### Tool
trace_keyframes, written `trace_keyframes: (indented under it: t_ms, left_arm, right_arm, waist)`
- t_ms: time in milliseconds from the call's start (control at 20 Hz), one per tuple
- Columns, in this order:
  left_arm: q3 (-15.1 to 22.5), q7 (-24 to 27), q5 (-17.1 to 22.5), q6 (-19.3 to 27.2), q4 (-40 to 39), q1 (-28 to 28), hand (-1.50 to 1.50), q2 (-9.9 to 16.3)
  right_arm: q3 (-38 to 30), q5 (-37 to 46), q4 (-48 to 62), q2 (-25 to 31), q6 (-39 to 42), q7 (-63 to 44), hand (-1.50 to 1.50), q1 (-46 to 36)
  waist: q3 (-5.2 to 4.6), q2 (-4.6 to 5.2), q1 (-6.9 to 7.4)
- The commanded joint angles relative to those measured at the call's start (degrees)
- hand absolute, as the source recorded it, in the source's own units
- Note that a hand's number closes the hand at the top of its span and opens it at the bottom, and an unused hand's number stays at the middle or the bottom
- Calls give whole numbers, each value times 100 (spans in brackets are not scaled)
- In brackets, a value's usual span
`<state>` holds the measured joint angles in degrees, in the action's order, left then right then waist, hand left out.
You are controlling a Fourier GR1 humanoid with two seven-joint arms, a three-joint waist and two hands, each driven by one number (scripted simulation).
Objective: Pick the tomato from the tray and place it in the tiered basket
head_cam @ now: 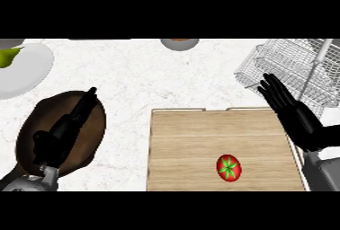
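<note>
Tomato lies untouched on the wooden tray, near its front. My right hand hovers at the tray's right edge, fingers straight and apart, holding nothing. Risk: a round tomato may roll off my closing fingers; the tiered basket sits close behind.

Bright, even light on the pale counter, no glare or hard shadows

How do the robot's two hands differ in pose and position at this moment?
The left hand lies low over the dark brown plate, fingers stretched toward the view's top. The right hand is raised open at the wooden tray's right edge, beside the wire basket. Both are black, open and hold nothing; the tomato lies untouched on the tray.
</note>
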<state>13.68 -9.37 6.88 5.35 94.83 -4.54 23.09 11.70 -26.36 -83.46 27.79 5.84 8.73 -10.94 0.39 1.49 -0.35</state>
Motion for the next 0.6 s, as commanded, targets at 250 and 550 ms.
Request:
trace_keyframes:
  t_ms: [250, 550]
  left_arm:
    - [-1054, 343, -761, 845, -696, -232, 0, 507]
    - [-1048, 241, -566, 860, -700, 185, 0, 366]
  right_arm:
    - [69, 1143, -1501, -345, -2288, -690, 150, 824]
    - [-588, 2338, -1084, -226, -4359, -781, -150, 2226]
  waist:
    - [-70, -240, -218]
    - [-98, -276, -567]
